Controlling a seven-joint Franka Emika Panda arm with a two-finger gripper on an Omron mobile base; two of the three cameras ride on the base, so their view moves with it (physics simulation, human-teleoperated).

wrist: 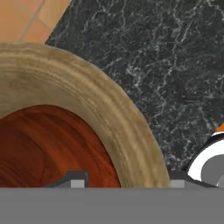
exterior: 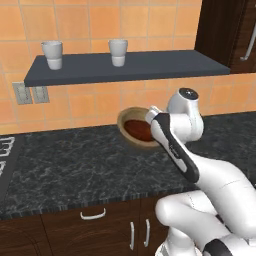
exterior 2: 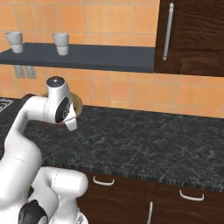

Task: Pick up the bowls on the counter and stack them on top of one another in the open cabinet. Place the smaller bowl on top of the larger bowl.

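Bowls: tan bowl (exterior: 137, 129) with reddish-brown interior, far on counter (exterior: 75, 165). Gripper (wrist: 124, 181) straddling tan rim; grasp uncertain. Shelf (exterior: 150, 65) placement outstanding.

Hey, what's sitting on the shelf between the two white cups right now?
Nothing: in the left base view the open cabinet is bare between the left cup and the right cup; the right base view agrees.
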